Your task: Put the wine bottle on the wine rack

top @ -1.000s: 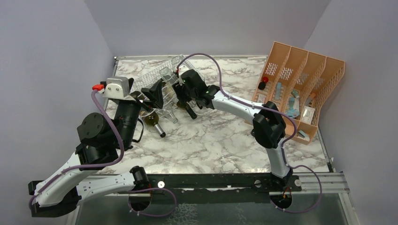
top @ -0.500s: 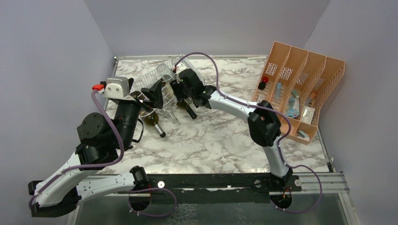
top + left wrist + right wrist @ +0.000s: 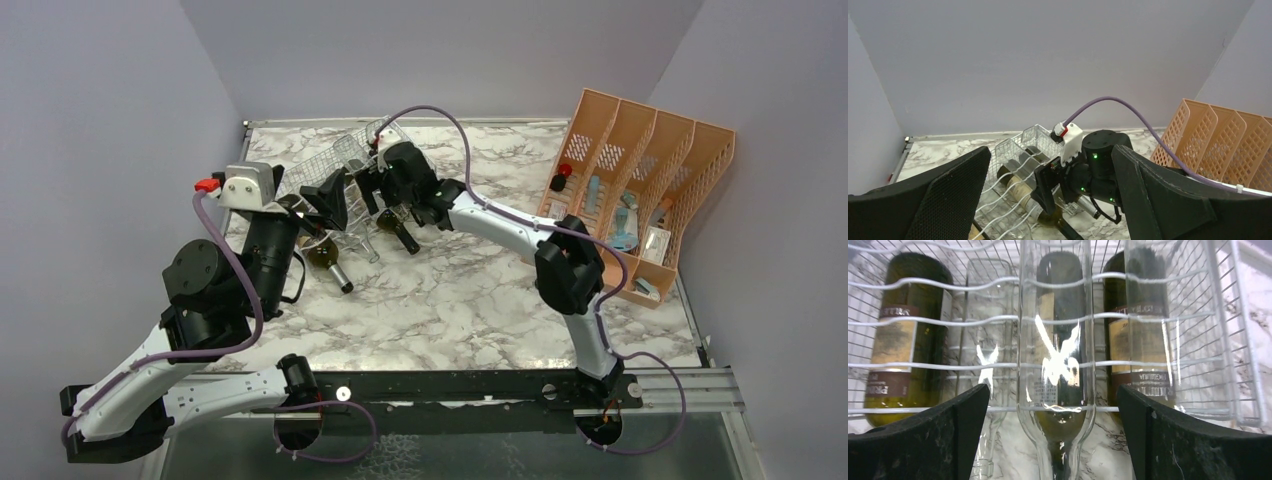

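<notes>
The clear wine bottle (image 3: 1055, 340) lies in the wine rack (image 3: 1230, 330), long way from 11 to 5 o'clock — neck toward the right gripper (image 3: 1052, 405), wide open, not touching. The left gripper (image 3: 1050, 155) is open too — farther off.

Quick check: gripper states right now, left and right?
Left gripper: open, holding nothing.
Right gripper: open, straddling the clear bottle, not gripping it.

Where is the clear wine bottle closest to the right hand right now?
Centre of the right wrist view: the clear bottle lies on the wine rack's wavy wires, between the open right hand's fingers, with dark green bottles showing behind it.
</notes>
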